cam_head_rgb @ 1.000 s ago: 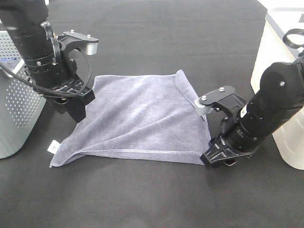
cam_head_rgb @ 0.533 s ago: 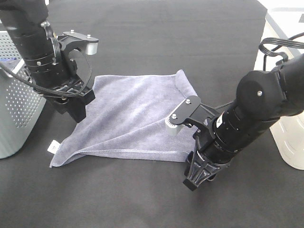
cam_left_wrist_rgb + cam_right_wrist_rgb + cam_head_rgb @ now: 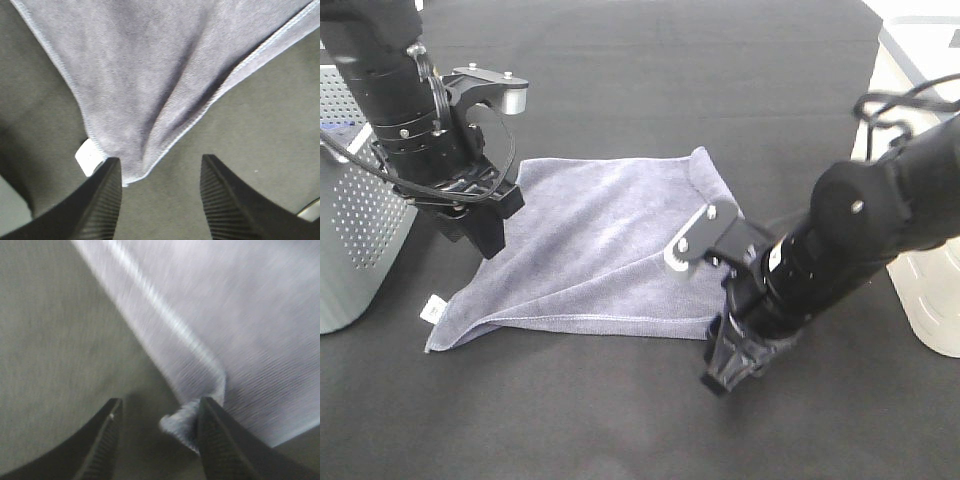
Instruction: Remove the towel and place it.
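The towel [image 3: 600, 250], a grey-lavender cloth with a stitched hem, lies spread on the black table with a small white tag [image 3: 433, 309] at its near left corner. My left gripper [image 3: 483, 238] hangs over the towel's left edge, open and empty. In the left wrist view the tag [image 3: 90, 158] and the towel corner [image 3: 145, 110] lie just ahead of the open fingers [image 3: 100, 200]. My right gripper [image 3: 725, 370] is low at the towel's near right corner. The right wrist view is blurred and shows the curled corner [image 3: 182, 422] between the open fingers [image 3: 102, 445].
A perforated grey basket [image 3: 350, 230] stands at the left edge, close behind my left arm. A white container [image 3: 920, 290] stands at the right edge beside my right arm. The black table [image 3: 620, 420] runs out in front of the towel.
My right arm has swung left and forward, its gripper still low at the towel's near right corner. My left arm has barely moved. The towel lies as before.
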Available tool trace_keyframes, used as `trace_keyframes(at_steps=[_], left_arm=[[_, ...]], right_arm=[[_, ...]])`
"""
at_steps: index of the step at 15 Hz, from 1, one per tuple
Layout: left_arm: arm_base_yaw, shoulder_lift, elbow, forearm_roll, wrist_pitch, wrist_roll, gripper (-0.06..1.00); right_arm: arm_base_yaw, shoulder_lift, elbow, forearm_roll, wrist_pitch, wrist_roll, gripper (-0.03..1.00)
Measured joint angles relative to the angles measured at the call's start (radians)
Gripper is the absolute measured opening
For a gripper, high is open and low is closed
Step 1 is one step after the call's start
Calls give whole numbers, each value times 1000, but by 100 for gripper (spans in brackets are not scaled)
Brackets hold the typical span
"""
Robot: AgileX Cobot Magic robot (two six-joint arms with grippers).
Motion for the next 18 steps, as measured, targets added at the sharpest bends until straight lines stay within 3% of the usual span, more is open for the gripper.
trace_keyframes(at_steps=[2, 6, 8, 12, 18], left_arm=[[0, 0, 0, -15, 3, 0, 47], [0, 0, 0, -16, 8, -3, 46], [0, 0, 0, -19, 10, -3, 46], [0, 0, 0, -20, 10, -3, 46], [0, 0, 0, -23, 10, -3, 46]], right_arm=[[0, 20, 0, 0, 21, 0, 45], [0, 20, 0, 0, 29, 10, 17], [0, 17, -1, -2, 72, 10, 9], [0, -36, 0, -11, 211, 19, 6], [0, -79, 0, -131, 394, 56, 5]])
